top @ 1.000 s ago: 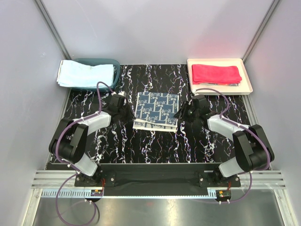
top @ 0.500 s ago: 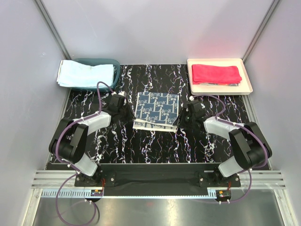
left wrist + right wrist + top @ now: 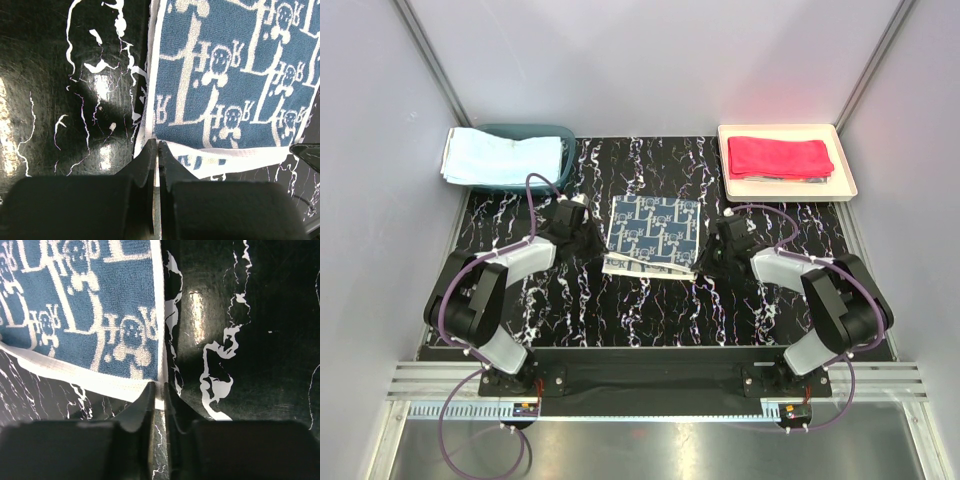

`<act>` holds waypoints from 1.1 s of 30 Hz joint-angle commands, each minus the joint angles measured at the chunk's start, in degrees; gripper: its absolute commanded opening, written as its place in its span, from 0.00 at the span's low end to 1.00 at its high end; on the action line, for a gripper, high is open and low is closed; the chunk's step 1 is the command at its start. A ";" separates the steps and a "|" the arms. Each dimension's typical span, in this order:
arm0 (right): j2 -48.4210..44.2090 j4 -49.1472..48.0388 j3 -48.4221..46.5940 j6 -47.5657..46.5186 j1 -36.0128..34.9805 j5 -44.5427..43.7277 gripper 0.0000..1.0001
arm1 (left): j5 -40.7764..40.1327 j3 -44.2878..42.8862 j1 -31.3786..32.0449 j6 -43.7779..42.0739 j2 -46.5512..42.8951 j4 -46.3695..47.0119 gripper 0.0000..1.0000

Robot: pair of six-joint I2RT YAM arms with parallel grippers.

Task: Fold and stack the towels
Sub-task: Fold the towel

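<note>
1. Nearest on the black marbled table (image 3: 650, 300), the left gripper (image 3: 156, 150) was clenched, its jaws pressed together on the white hem at the near left corner of the patterned towel (image 3: 235, 90).
2. The right gripper (image 3: 159, 392) stood at the near right corner of the same towel. Its jaws were drawn narrowly onto the white hem, apparently pinching it.
3. The patterned towel lay flat at mid-table between the two grippers. A white layer showed under its near edge, suggesting at least one fold made. Both near corners being gripped, a further fold was judged to be in hand.
4. At far right, the red-pink towel (image 3: 780, 156) lay folded in the cream tray (image 3: 848, 180), judged finished.
5. At far left, the light blue towel (image 3: 500, 157) was draped over the teal basket (image 3: 535, 129), judged not yet folded or stacked.
6. Remaining, by this judgement: finishing the patterned towel, placing it on the tray stack, then treating the light blue one.
7. Hard to make out: a dark strip (image 3: 817, 178) under the red-pink towel's near edge, possibly another cloth. The basket's interior was hidden, and the patterned towel's layer count could not be told.
</note>
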State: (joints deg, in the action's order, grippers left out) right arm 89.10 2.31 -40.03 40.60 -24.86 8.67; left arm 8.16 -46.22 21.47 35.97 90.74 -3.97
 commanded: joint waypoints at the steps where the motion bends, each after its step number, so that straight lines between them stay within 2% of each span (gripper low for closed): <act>1: 0.11 -1.69 -0.49 1.32 -0.54 0.48 0.14 | -0.69 -0.10 0.23 -1.07 -2.23 1.86 0.00; 5: -2.34 0.85 -2.06 0.89 -0.63 -0.05 0.04 | -1.22 -0.54 0.23 -1.69 -4.60 0.11 0.00; 9: -6.65 3.75 -3.12 0.27 -0.63 -0.76 0.02 | -2.27 -0.54 0.15 -2.04 -8.81 -1.48 0.00; 19: -11.05 6.14 -2.43 0.36 -1.15 -0.32 0.01 | -3.86 1.39 0.23 -2.66 -14.01 -4.12 0.00; 30: -4.82 -1.69 3.73 2.82 -2.73 2.41 0.02 | -3.07 10.35 2.78 -0.72 -10.15 2.47 0.00; 32: -3.77 -3.70 4.17 2.91 -2.91 2.32 0.05 | -2.98 11.15 3.48 -0.28 -9.18 3.52 0.00; 33: -3.58 -3.80 4.26 2.91 -3.00 2.41 0.06 | -2.98 11.84 3.83 -0.11 -9.00 3.79 0.05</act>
State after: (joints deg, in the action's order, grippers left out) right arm 84.77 3.03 -36.01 42.50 -27.05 10.22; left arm 5.80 -35.73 24.43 35.03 80.93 -5.23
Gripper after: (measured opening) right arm 0.057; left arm 0.033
